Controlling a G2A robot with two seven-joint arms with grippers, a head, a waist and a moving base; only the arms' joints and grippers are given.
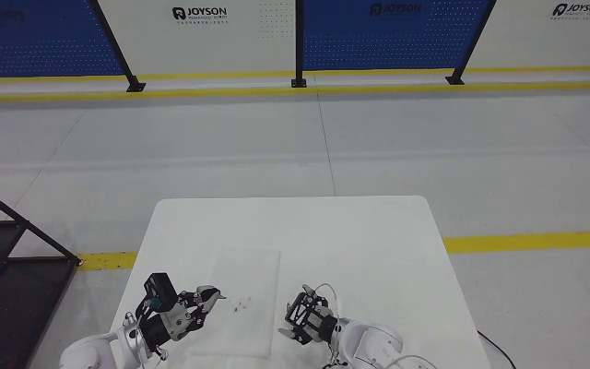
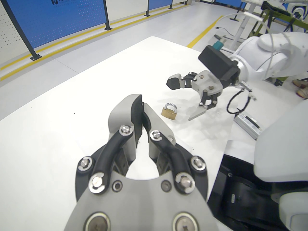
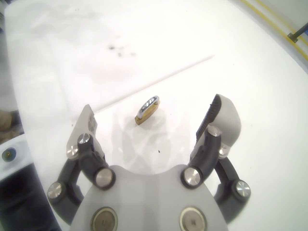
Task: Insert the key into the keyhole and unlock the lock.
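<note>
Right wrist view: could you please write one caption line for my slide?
The open right tool faces a brass padlock on the white table, not touching it.

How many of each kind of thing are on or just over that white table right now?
Brass padlock: 1
End effectors: 2, the left end effector shut, the right end effector open
Clear sheet: 1
Total: 4
</note>
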